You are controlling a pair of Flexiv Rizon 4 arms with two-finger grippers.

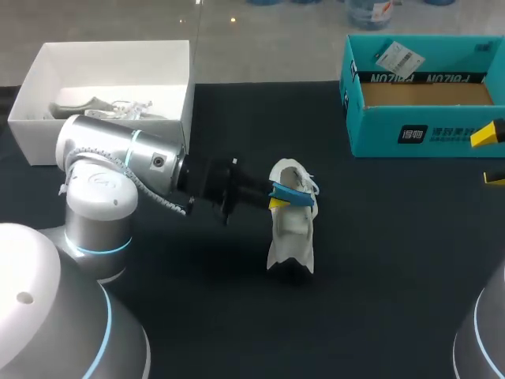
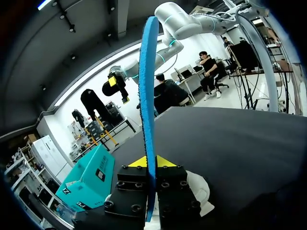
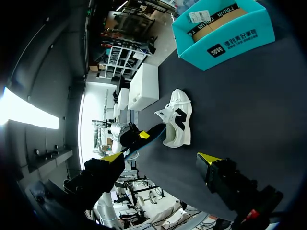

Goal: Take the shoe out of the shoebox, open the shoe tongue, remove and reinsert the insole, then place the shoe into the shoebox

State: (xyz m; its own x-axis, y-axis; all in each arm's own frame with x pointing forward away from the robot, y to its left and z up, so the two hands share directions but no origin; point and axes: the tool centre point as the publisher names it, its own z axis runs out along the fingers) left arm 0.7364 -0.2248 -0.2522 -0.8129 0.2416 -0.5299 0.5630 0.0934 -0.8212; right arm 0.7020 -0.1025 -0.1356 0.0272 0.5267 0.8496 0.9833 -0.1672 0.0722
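The left arm is reaching in across the dark counter, and its left tool is clenching a thin blue foam insole between its yellow-tipped fingers. In the left wrist view the insole is standing edge-on, pinched from both sides and rising straight out ahead of the tool. The insole is being held just above the white sneaker with dark side markings, over its open top.

The sneaker is sitting on the counter near the middle, outside both boxes. In the left wrist view it is showing just under the tool. In the right wrist view the sneaker is lying well ahead of the right tool, with the insole and the left tool just beside it.

The right tool is hanging at the counter's right edge, released, its two fingers standing wide apart with nothing between them.

The teal cardboard shoebox is standing open at the far right of the counter, well apart from the sneaker. An open white box is standing at the far left, behind the left arm, and is holding a second pale shoe.
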